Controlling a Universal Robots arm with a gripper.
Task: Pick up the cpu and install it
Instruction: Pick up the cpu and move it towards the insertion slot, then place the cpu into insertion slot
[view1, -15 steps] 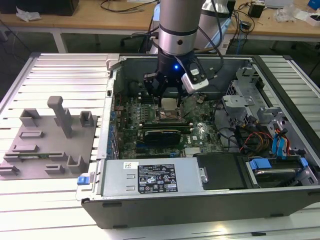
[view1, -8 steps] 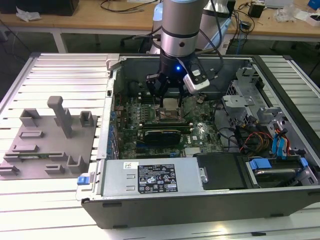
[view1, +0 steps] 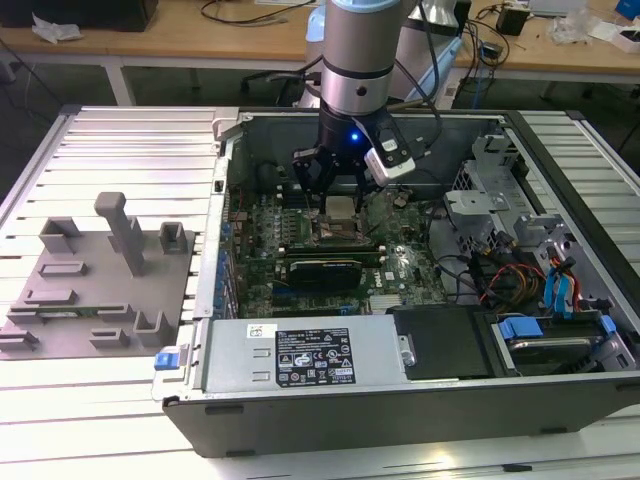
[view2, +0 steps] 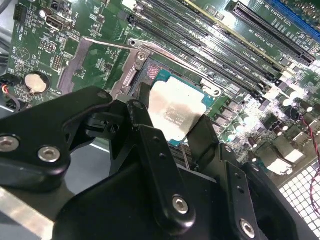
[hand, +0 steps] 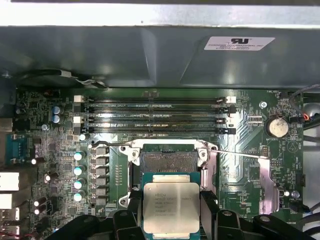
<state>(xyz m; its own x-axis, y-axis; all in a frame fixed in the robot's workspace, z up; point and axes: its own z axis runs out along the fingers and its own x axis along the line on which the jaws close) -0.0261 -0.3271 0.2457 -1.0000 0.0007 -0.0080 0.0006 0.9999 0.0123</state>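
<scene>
1. A robot arm reaches down into an open computer case (view1: 560, 400), seen in the exterior view.
2. The gripper (view1: 340, 195) hangs over the green motherboard (view1: 400, 270), near the centre of the case.
3. Its two black fingers (hand: 207, 210) are closed partway, pressing on opposite edges of the cpu (hand: 171, 207), which sits flat between them with its silvery top facing up.
4. In both wrist views the cpu (view2: 175, 110) is over the edge of the socket (hand: 169, 161), not seated in it. The socket's metal cover plate (hand: 265, 185) is swung open to one side.
5. Reading the exterior view as a clock face around the gripper, the cpu (view1: 341, 208) is just at 6 o'clock, with the socket (view1: 340, 235) beyond it.
6. A long silver box (view1: 300, 355) lies farther at 6 o'clock.
7. A grey moulded tray (view1: 100, 300) rests outside the case at 8 o'clock.
</scene>
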